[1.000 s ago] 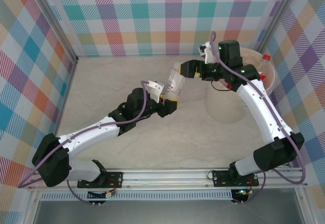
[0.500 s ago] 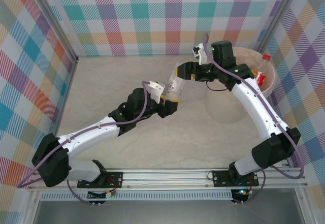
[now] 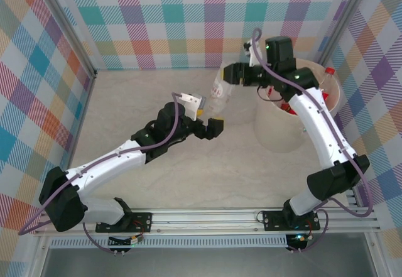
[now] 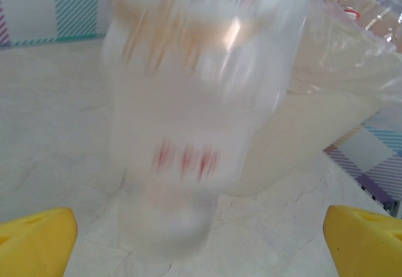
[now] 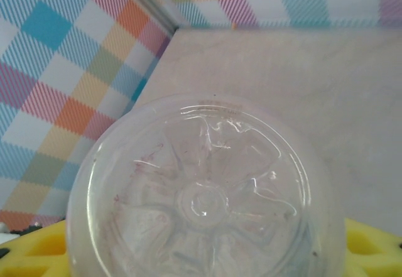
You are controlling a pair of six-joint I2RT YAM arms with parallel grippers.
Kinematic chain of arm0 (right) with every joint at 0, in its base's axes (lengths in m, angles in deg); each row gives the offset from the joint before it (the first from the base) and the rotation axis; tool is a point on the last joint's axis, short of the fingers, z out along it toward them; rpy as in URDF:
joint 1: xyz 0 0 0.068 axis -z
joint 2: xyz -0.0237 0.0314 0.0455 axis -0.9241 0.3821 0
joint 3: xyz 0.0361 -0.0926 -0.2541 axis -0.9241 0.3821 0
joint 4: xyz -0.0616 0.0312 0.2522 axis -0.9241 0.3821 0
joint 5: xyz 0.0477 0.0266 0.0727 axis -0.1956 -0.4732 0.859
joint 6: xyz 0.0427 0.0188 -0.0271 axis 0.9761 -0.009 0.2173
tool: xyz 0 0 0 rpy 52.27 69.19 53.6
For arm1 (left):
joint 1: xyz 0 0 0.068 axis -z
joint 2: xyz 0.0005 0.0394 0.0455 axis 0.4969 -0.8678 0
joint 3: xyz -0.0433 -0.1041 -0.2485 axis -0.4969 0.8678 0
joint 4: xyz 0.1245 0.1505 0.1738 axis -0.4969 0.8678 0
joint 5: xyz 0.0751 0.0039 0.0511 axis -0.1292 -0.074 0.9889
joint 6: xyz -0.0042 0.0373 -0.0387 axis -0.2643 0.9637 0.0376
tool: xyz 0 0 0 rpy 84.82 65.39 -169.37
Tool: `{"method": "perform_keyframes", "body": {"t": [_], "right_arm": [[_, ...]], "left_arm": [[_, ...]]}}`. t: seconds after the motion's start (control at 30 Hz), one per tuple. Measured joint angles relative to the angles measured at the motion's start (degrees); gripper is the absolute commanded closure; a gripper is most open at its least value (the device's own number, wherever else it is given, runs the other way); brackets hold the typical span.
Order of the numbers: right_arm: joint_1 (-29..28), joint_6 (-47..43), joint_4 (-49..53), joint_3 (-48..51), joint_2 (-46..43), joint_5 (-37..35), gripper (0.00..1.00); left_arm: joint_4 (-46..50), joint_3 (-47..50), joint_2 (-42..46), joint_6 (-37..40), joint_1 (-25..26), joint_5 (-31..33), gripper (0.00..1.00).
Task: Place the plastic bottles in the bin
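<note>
A clear plastic bottle (image 3: 218, 95) with a red-printed label hangs above the table, just left of the bin (image 3: 276, 132). My right gripper (image 3: 230, 76) is shut on its upper end. In the right wrist view the bottle's moulded base (image 5: 201, 195) sits between the yellow pads (image 5: 370, 245). My left gripper (image 3: 206, 115) stands open just below the bottle, not touching it. In the left wrist view the blurred bottle (image 4: 195, 101) is ahead of the wide-apart yellow fingertips (image 4: 34, 242). Other bottles with red caps (image 3: 328, 71) lie inside the bin.
The large round bin (image 4: 326, 120) stands at the right rear of the table, close under my right arm. Checked walls close in the back and both sides. Bare table lies left of and in front of my left arm.
My left gripper has opened and let go of the bottle. My right gripper has shut on the bottle and drawn it up and back a little.
</note>
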Motion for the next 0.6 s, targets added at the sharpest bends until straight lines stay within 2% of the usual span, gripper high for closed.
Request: {"method": "perform_keyframes", "body": {"t": [0.17, 0.27, 0.4, 0.6], "right_arm": [[7.56, -4.83, 3.69, -14.88, 0.31, -6.86, 0.57], [14.51, -7.72, 4.24, -17.92, -1.88, -11.61, 0.61], [23.04, -10.88, 4.48, -16.74, -5.51, -17.18, 0.62], [28.3, -13.86, 0.96, -5.51, -10.45, -19.78, 0.64]], "left_arm": [[6.95, 0.72, 2.38, -2.86, 0.0, 1.75, 0.0], [9.07, 3.63, 3.65, -4.57, 0.02, 2.47, 0.0], [11.02, 5.64, 4.07, -5.99, 0.02, 3.45, 0.0], [10.69, 5.44, 2.45, -6.36, 0.0, 3.17, 0.0]]}}
